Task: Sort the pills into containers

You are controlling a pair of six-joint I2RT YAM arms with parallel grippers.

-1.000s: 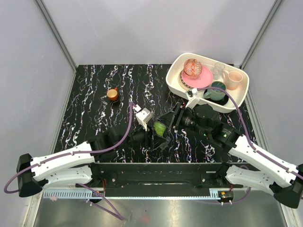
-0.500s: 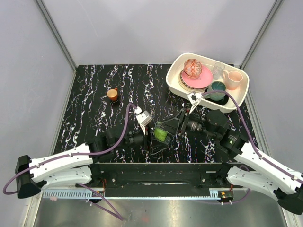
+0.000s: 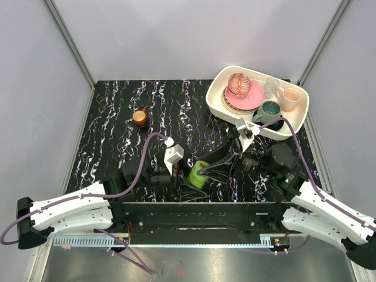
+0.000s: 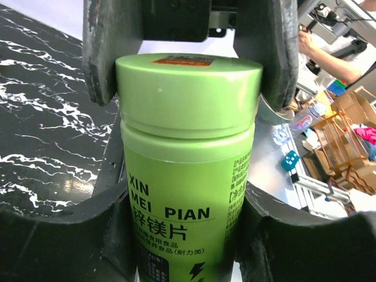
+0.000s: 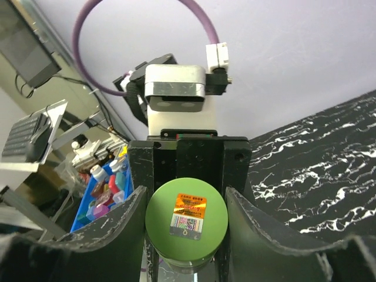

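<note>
A green bottle with a green lid hangs between both arms over the near middle of the table. My left gripper is shut on its body; in the left wrist view the labelled bottle fills the space between my fingers. My right gripper is shut on the lid, which bears an orange sticker and sits between that gripper's fingers. The right gripper's fingers press the lid's sides in the left wrist view. No pills show, and the containers are out of view.
A small orange cup stands at the left middle of the black marbled table. At the back right, a white tub holds a pink plate, a patterned bowl, mugs and a glass.
Both grippers have carried the green bottle toward the table's near edge. Their hold on it looks the same.
</note>
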